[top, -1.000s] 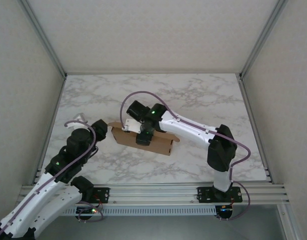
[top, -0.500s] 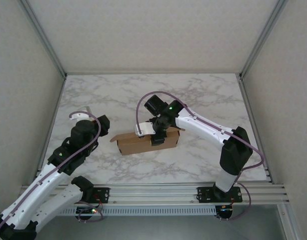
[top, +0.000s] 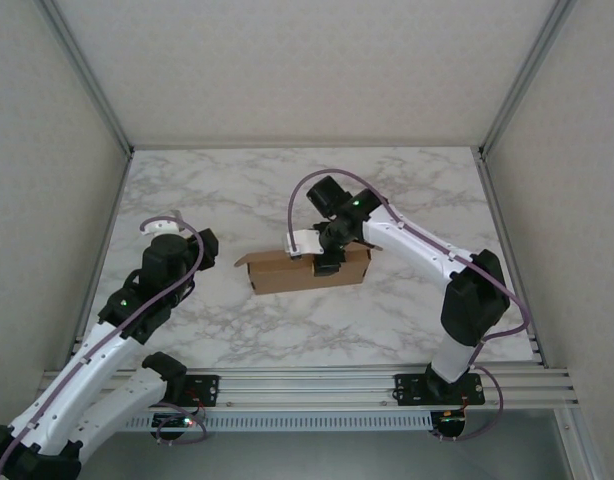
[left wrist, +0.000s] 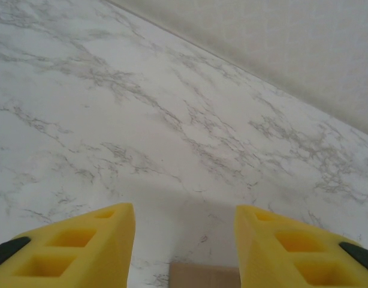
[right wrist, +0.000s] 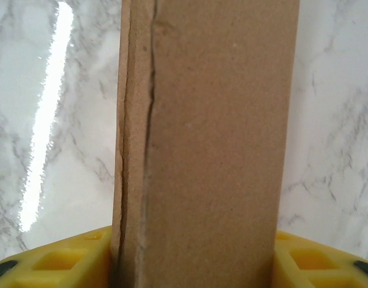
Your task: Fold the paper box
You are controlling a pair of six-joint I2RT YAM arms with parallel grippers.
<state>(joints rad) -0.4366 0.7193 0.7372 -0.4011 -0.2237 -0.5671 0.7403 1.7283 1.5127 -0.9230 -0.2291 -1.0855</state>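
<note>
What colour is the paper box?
The paper box is plain brown, clearest in the right wrist view.

Marble-patterned tabletop (top: 407, 320): white with grey veining, glossy. Aluminium rail (top: 307, 382) runs along its near edge. Pale wall panels (top: 307, 70) enclose its far, left and right sides.

No text, label, brand mark, number or sign can be read in any view. The paper box (top: 287, 275) is noted as plain, unprinted brown cardboard on each face seen.
</note>
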